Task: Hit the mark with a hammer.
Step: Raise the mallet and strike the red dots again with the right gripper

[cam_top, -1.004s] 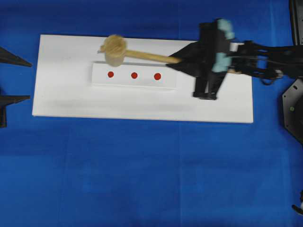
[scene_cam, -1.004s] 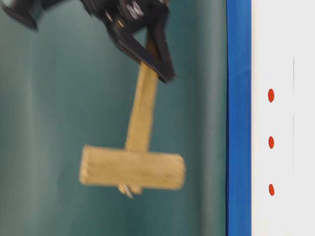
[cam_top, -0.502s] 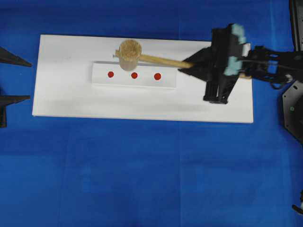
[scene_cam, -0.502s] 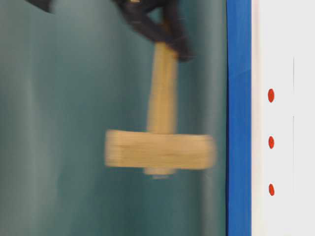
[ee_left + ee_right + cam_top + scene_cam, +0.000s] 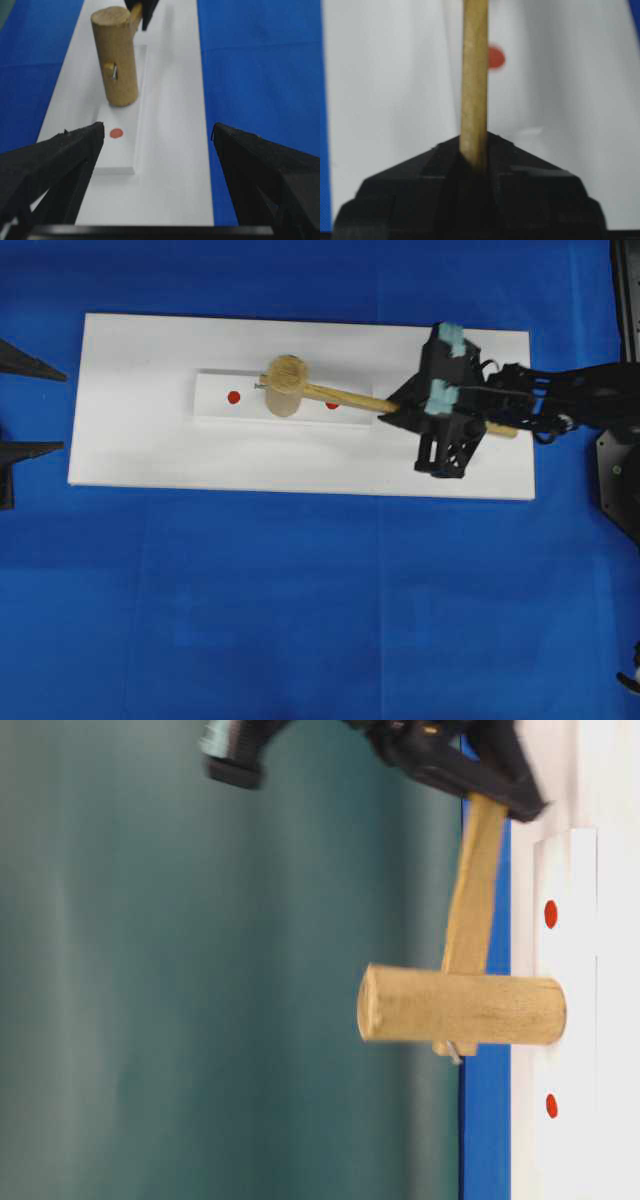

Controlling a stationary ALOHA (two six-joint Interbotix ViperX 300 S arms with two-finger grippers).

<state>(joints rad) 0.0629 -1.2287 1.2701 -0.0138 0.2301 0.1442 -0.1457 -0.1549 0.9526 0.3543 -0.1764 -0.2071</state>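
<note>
The hammer [image 5: 285,385] is light, unfinished wood: a thick cylindrical head with a fine grain and a slim, squared handle. A small peg end protrudes from the side of the head. The head stands upright with its flat lower face on the middle of the strip [image 5: 215,408], a thin white rectangular plate lying on the board [image 5: 140,440]. The head covers the middle position of the row of marks. One round red mark [image 5: 233,397] shows to the left of the head; another [image 5: 331,404] is partly hidden under the handle.

The right end effector [image 5: 392,410], matt black, is clamped on the handle well back from the head, with the handle's butt projecting behind it.

The left end effector [image 5: 157,137], also black with tapered fingers, stands wide apart and holds nothing, off the board's left edge.

The board is smooth, flat and white. It lies on the blue bench [image 5: 300,610], nearer the far edge.
</note>
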